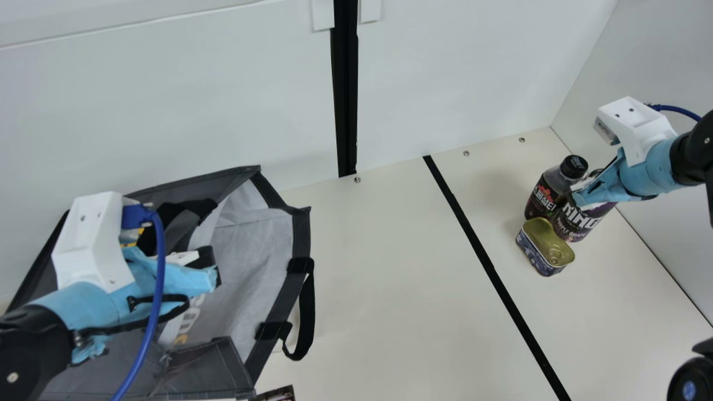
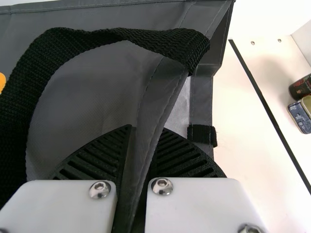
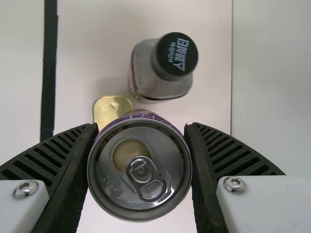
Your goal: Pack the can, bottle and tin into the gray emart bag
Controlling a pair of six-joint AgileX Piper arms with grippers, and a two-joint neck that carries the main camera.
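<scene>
Can gripped on the right, bag rim pinched on the left!

And here the purple can (image 1: 576, 224) is clasped between both fingers of the right gripper (image 1: 584, 194), bold white lettering displayed across its side. Right beside it, the bottle (image 1: 541, 196) is seen upright, its dark label marked with red and white print, its black cap (image 3: 182, 53) topped with white characters. Close in front, the tin (image 1: 545, 243) is set down, gold lid up, pale print carried on its blue side.

Over on the left, a fold of the gray emart bag (image 1: 253, 239) is clamped by the left gripper (image 1: 210, 272), and a black strap (image 2: 116, 36) is looped near those fingers. Between bag and goods, the table (image 1: 384, 278) is crossed by a black stripe (image 1: 486, 253).
</scene>
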